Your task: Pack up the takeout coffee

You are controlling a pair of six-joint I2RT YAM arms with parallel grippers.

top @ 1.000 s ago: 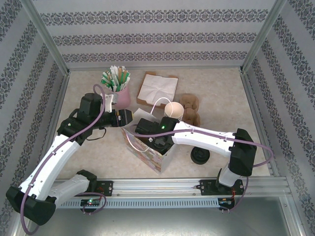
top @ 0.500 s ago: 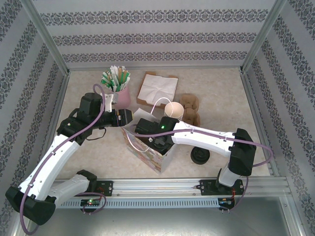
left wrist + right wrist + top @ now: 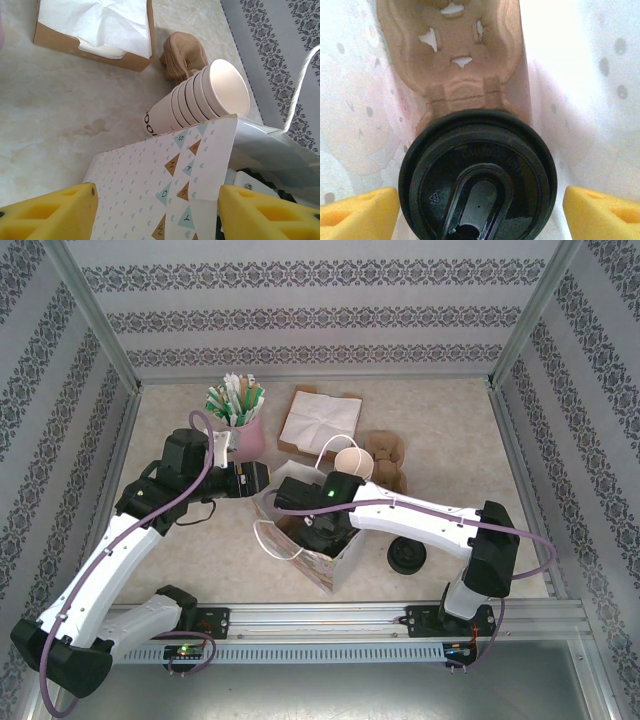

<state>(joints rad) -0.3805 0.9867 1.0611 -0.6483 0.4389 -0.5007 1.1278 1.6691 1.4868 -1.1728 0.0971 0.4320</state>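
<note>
Takeout coffee (image 3: 477, 185): one lidded paper cup, black lid uppermost, standing upright inside the white paper bag (image 3: 345, 560), just in front of a brown cardboard cup carrier (image 3: 455, 60) that is also in the bag. Right hand (image 3: 481, 212): lowered into the bag mouth, jaws wide, one yellow pad on either side of the lid, with a visible gap on one side; not gripping. Left hand (image 3: 160, 215): at the bag's rim, jaws apart, with a patterned bag panel between them; whether it pinches the panel cannot be told. Step in hand, by judgement: setting-down complete, cup standing free. Next move calls for a straight lift of the right hand out of the bag, pads clear of lid and paper walls, the bag kept steady on the table (image 3: 200, 550).
</note>
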